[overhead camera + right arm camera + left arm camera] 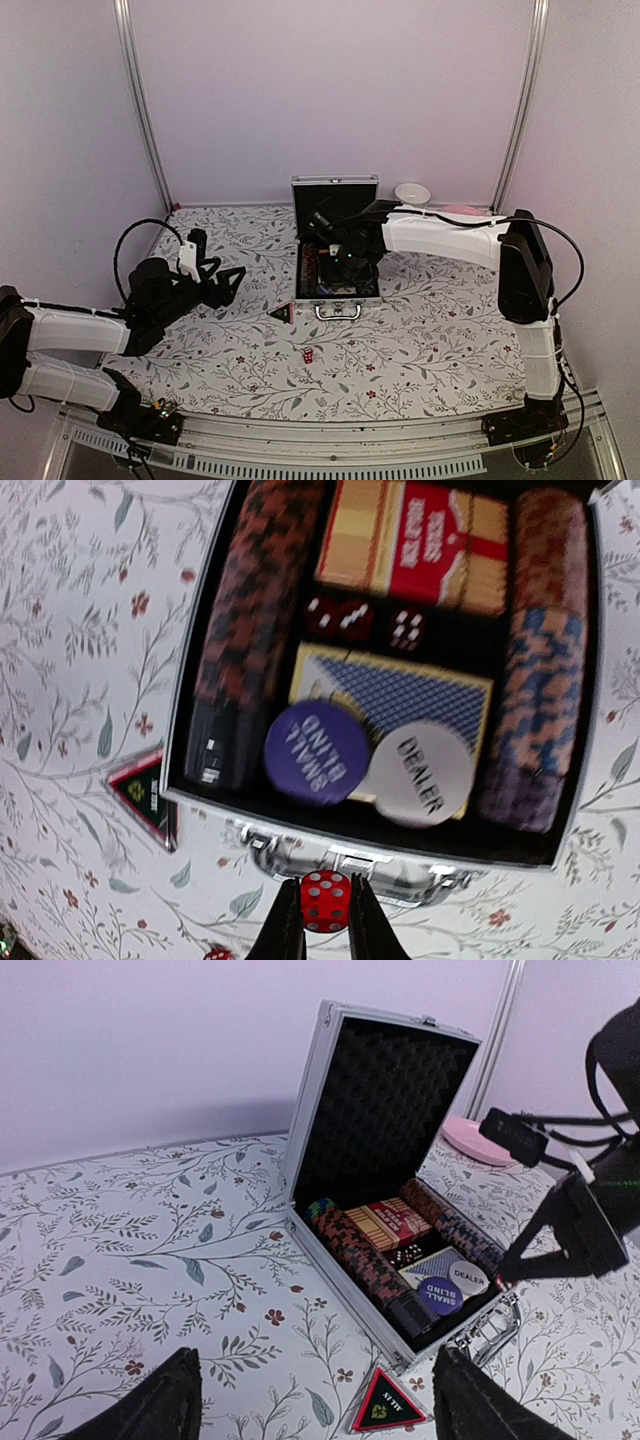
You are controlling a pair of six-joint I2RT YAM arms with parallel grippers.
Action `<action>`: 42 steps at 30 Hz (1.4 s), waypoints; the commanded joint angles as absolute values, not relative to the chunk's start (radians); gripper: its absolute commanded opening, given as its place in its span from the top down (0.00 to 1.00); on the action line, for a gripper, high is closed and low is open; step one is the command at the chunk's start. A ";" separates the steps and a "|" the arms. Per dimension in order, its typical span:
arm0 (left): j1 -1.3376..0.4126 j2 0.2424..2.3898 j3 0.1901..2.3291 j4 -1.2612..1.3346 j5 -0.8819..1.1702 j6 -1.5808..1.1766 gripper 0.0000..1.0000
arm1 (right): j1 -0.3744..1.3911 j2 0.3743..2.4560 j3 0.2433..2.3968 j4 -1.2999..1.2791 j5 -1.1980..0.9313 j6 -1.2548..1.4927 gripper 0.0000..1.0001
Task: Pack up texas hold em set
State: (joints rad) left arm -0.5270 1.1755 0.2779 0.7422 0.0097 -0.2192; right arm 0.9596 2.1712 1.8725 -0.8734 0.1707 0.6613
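Red die: pinched in right gripper, jaws closed tight on it, at case front edge, by handle.
Case open, lid upright. Inside: chip rows, card pack, dice in centre slot.
Step in hand, likely: carrying die to that slot.
Next: move inward over slot, lower, release.
Second die and black triangular piece lie in front of case, unpacked.
Left gripper, left of case: jaws wide, empty.
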 commanded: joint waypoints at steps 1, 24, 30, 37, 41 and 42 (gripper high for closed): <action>-0.515 1.161 0.272 0.747 -0.005 -0.217 0.20 | 0.840 2.127 1.858 -0.755 0.205 0.552 0.89; -0.515 1.181 0.280 0.753 -0.002 -0.216 0.20 | 0.721 2.290 1.954 -0.669 0.091 0.474 0.88; -0.515 1.187 0.281 0.755 0.000 -0.218 0.20 | 0.723 2.308 1.944 -0.663 0.083 0.481 0.88; -0.515 1.189 0.282 0.755 0.000 -0.218 0.20 | 0.728 2.325 1.944 -0.659 0.086 0.485 0.88; -0.515 1.189 0.282 0.755 0.000 -0.219 0.20 | 0.729 2.335 1.935 -0.657 0.093 0.485 0.88; -0.515 1.189 0.282 0.755 0.000 -0.219 0.20 | 0.729 2.337 1.933 -0.654 0.093 0.486 0.88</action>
State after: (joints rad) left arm -0.5270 1.1786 0.2779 0.7425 -0.0078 -0.2184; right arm 0.7219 2.3131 1.9392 -0.6788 0.0933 0.4820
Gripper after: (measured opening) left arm 0.798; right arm 0.117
